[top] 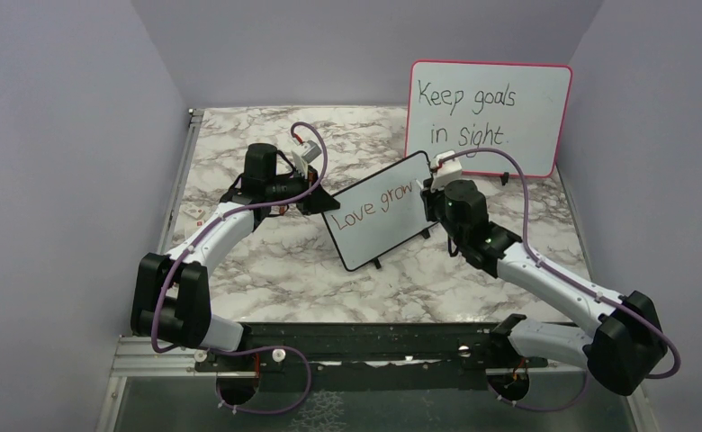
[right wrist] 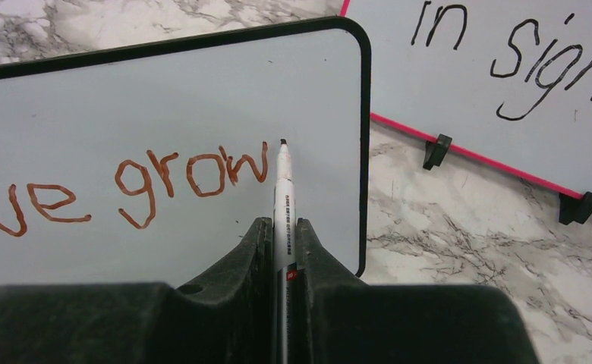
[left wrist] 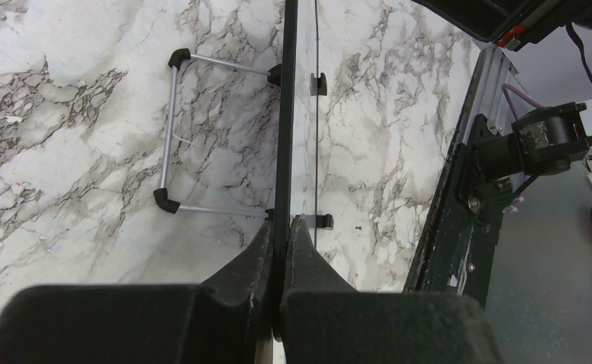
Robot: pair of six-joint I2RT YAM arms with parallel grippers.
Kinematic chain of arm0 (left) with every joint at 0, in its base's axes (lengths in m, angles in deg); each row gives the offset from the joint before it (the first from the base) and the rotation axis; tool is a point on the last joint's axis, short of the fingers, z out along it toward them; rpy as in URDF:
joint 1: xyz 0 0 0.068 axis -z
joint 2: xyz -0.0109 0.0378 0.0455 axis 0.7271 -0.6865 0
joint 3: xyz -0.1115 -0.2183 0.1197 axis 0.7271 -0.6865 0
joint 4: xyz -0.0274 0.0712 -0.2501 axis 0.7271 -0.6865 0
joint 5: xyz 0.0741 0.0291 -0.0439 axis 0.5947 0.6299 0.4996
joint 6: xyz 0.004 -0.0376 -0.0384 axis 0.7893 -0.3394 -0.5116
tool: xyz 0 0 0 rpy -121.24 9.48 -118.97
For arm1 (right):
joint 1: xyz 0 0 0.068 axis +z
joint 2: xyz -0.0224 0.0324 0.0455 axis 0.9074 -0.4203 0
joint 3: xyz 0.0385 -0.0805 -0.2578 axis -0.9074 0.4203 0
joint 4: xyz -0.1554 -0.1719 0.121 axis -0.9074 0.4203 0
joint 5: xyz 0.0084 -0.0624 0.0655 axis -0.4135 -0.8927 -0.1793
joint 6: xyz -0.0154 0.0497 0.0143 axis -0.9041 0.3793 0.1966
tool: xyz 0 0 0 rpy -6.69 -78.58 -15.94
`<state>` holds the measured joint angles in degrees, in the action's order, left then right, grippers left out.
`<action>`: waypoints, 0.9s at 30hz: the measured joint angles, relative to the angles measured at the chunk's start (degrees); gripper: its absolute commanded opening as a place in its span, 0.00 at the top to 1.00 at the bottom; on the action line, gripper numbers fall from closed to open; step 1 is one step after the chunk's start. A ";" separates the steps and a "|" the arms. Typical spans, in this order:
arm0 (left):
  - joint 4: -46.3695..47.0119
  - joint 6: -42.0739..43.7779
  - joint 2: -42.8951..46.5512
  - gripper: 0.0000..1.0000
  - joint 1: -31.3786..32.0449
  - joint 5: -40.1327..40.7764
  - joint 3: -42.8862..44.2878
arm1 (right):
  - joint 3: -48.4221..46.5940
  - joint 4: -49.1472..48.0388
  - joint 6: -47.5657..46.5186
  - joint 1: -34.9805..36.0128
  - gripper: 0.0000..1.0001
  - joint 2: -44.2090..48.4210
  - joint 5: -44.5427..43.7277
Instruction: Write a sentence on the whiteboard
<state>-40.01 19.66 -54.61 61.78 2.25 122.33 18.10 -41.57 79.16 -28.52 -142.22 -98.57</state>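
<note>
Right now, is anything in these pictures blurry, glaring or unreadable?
Top view: soft even light; the small black-framed whiteboard and its reddish-brown handwritten words read clearly. Left wrist view: that board shows edge-on, unreadable, clamped by the dark left gripper. Right wrist view: the white marker and letters are sharp, no glare.

White marble-patterned surface, grey-veined, with a metal rail along the left edge. Near the middle, the whiteboard, on edge and set diagonally, resting on two small black feet, a wire stand with black corner caps flat on the marble behind it. At the far right, a larger pink-framed board on small black supports.
</note>
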 measured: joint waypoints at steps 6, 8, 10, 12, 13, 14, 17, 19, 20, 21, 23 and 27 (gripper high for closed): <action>-0.02 0.00 0.00 1.00 0.00 0.02 0.00 | 0.11 0.09 0.02 -0.63 1.00 -0.59 0.04; -0.02 0.02 0.00 1.00 0.00 0.02 0.00 | 0.11 0.02 0.02 -0.74 0.99 -0.70 0.04; -0.02 0.02 0.00 1.00 0.00 0.02 0.00 | 0.11 -0.20 0.04 -0.85 0.99 -0.92 0.07; -0.02 0.02 0.00 1.00 0.00 0.00 0.00 | 0.11 -0.31 0.02 -0.96 1.00 -1.20 0.09; -0.02 0.02 0.00 1.00 0.00 0.00 0.00 | 0.11 -0.33 0.02 -1.03 1.00 -1.33 0.09; -0.02 0.02 0.00 1.00 0.00 0.00 0.00 | 0.11 -0.33 0.04 -1.09 0.99 -1.53 0.11; -0.04 0.02 0.00 1.00 0.00 0.00 0.00 | 0.11 -0.35 0.04 -1.11 0.99 -1.99 0.24; -0.02 0.04 0.00 1.00 0.00 0.00 0.00 | 0.11 -0.46 0.02 -1.11 1.00 -2.19 0.31; -0.02 0.02 0.00 1.00 0.00 0.00 0.00 | 0.11 -0.55 0.04 -1.14 1.00 -2.19 0.33; -0.04 0.04 0.00 1.00 0.00 0.00 0.00 | 0.11 -0.55 0.02 -1.16 1.00 -2.19 0.37; -0.02 0.04 0.00 1.00 0.00 0.02 0.00 | 0.11 -0.57 0.02 -1.25 0.99 -2.19 0.59; -0.04 0.04 0.00 1.00 0.00 0.02 0.00 | 0.11 -0.66 0.02 -1.40 1.00 -2.19 1.33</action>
<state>-40.05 19.71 -54.61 61.78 2.27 122.33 18.21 -42.23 79.18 -29.92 -144.40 -97.24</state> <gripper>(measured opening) 0.028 0.161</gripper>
